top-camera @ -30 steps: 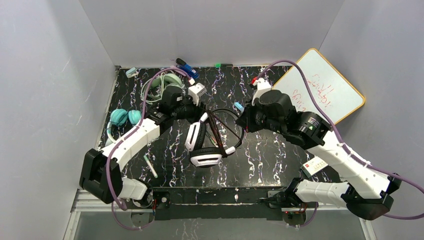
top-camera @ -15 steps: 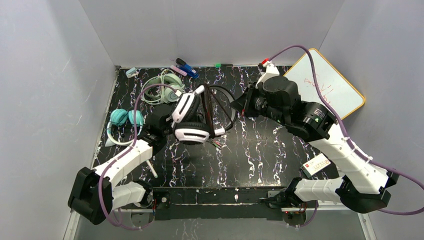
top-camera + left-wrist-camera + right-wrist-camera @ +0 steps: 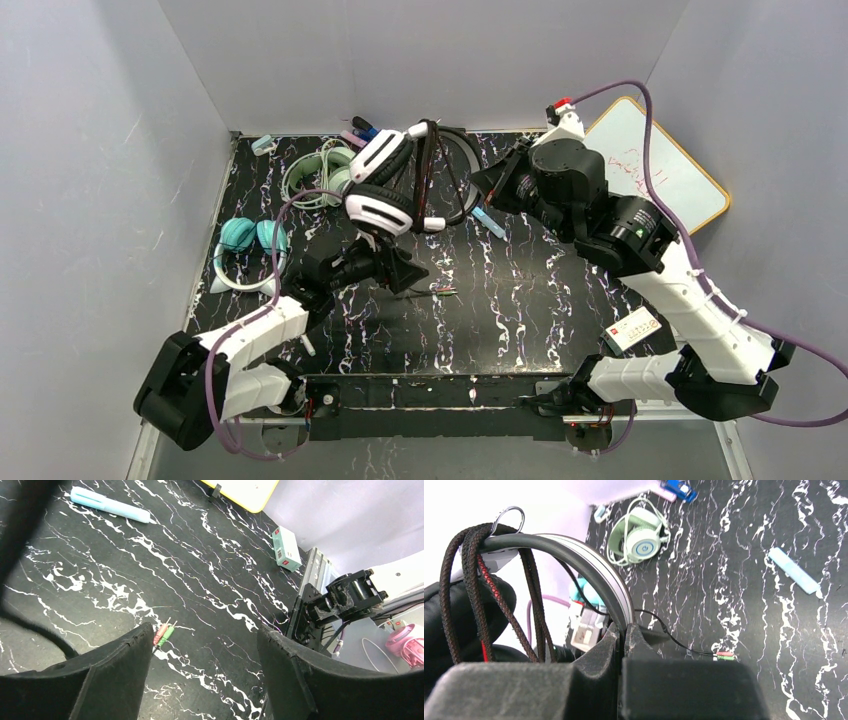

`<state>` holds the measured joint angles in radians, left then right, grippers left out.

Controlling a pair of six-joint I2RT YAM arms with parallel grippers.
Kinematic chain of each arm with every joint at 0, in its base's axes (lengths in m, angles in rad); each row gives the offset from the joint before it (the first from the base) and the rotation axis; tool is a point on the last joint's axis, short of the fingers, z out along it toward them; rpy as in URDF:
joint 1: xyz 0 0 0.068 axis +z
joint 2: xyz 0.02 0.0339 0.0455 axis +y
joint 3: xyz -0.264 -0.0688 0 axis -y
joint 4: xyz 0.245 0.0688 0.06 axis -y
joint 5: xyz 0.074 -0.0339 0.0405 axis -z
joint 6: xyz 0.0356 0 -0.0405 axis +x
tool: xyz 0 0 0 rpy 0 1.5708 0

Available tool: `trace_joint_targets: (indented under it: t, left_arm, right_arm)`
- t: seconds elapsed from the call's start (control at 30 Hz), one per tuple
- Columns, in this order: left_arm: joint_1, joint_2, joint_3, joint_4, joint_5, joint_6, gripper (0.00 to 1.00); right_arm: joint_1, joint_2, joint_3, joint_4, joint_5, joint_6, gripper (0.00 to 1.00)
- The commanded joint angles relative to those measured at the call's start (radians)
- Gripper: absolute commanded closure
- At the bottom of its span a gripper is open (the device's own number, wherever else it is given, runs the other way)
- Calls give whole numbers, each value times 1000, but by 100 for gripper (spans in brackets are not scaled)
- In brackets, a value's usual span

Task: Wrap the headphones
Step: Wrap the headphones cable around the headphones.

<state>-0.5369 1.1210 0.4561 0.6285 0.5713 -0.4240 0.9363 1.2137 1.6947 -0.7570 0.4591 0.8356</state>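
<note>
Right claw (image 3: 624, 630) is clenching the black-and-white headset (image 3: 383, 190) by its band above the desk (image 3: 540, 300), cord partly wound, plugs (image 3: 441, 291) trailing below. Left claw (image 3: 205, 632) is hanging released, empty. 2 more, the mint headset (image 3: 325, 172) and the teal headset (image 3: 245, 238), are apparently awaiting wrapping.

The top camera looks down from behind my bases on the whole tabletop (image 3: 520, 300). My 2 wrist cameras look close and low; all 3 share the plugs (image 3: 164, 632).
</note>
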Motion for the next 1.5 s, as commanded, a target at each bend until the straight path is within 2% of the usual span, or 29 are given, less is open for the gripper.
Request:
trace_joint_targets:
  t: [0.0, 0.13, 0.43, 0.5, 0.53, 0.57, 0.6, 0.7, 0.8, 0.9, 1.0, 1.13, 1.17, 1.2, 1.27, 1.3, 1.33, 1.4, 1.47]
  left_arm:
    - [-27, 26, -19, 97, -13, -2, 28]
    - [-51, 50, -42, 103, -61, 23, 29]
    - [-93, 59, -84, 105, -283, 27, 29]
    - [-110, 77, -81, 105, -325, 25, 24]
    - [-119, 92, -72, 105, -341, 30, 10]
    - [-126, 109, -63, 105, -355, 34, 3]
    - [-133, 132, -52, 105, -362, 36, 2]
    - [-146, 205, -14, 104, -418, 21, 2]
    - [-158, 277, 33, 54, -591, -62, 1]
    - [-177, 359, 69, 55, -690, -108, 2]
    - [-194, 447, 98, 118, -737, -150, 2]
    - [-194, 568, 152, 260, -732, -164, 2]
    - [-193, 598, 164, 305, -724, -164, 4]
    - [-194, 627, 178, 346, -714, -168, 11]
    - [-194, 680, 207, 414, -684, -151, 37]
    - [-194, 700, 223, 430, -676, -138, 56]
    - [-194, 717, 238, 432, -678, -127, 65]
    - [-194, 734, 260, 433, -696, -115, 74]
    - [-195, 743, 275, 431, -693, -88, 93]
  right_arm:
    - [-4, 2, 124, 151, 107, 59, 99]
    - [-4, 28, 192, 147, 150, 32, 99]
    - [-4, 48, 251, 170, 179, -10, 99]
    - [-4, 50, 254, 172, 181, -15, 99]
    - [-4, 50, 253, 173, 182, -16, 99]
    - [-4, 50, 253, 174, 182, -16, 99]
    - [-4, 49, 254, 175, 183, -18, 99]
    - [-4, 47, 256, 182, 181, -18, 99]
    - [-4, 46, 263, 184, 181, -18, 99]
    - [-4, 41, 268, 187, 178, -16, 99]
    - [-4, 35, 270, 191, 183, -21, 99]
    - [-4, 23, 257, 197, 189, -22, 99]
    - [-4, 19, 251, 202, 191, -23, 99]
    - [-4, 15, 245, 206, 194, -21, 99]
    - [-4, 8, 236, 210, 200, -21, 99]
    - [-4, 6, 231, 212, 202, -22, 99]
    - [-4, 5, 232, 211, 205, -24, 99]
    - [-4, 5, 232, 207, 211, -28, 99]
    - [-4, 3, 234, 206, 223, -35, 99]
